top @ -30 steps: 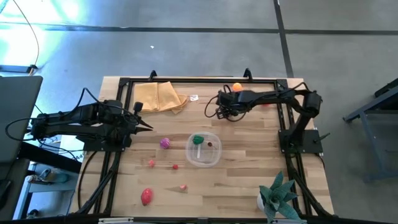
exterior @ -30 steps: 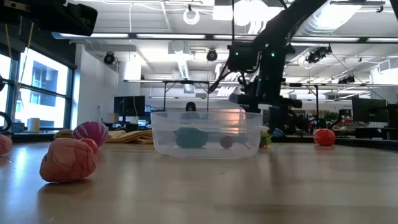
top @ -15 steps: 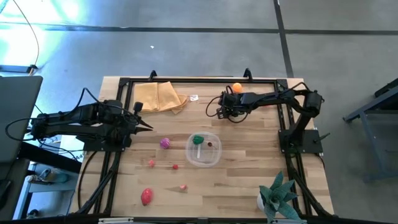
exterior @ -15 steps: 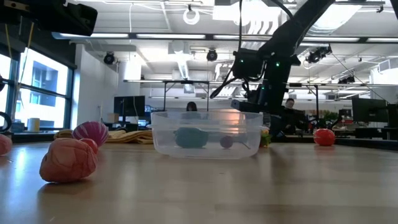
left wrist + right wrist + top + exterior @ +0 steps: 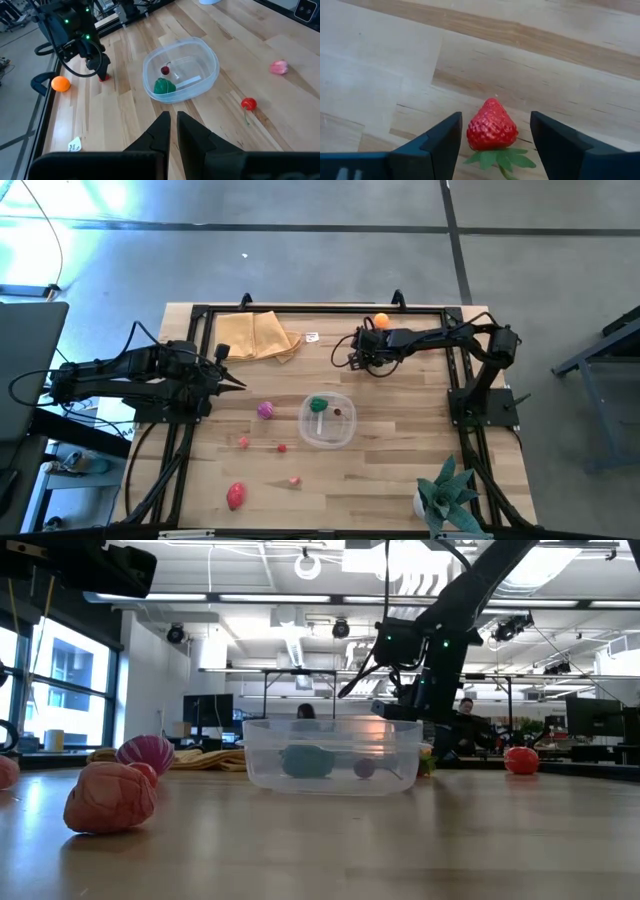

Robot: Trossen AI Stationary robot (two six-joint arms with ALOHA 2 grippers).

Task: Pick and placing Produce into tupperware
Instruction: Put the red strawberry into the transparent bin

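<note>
My right pincer (image 5: 492, 145) has dipped a little near the worktop's far edge and now hangs spread open around the strawberry (image 5: 492, 126), not yet closed, so the grab comes next, then the tupperware (image 5: 327, 420) mid-worktop.

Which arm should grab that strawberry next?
Right. Its gripper is open, jaws on either side of the strawberry on the table. The left gripper is shut and waits far off, beyond the tub.
</note>
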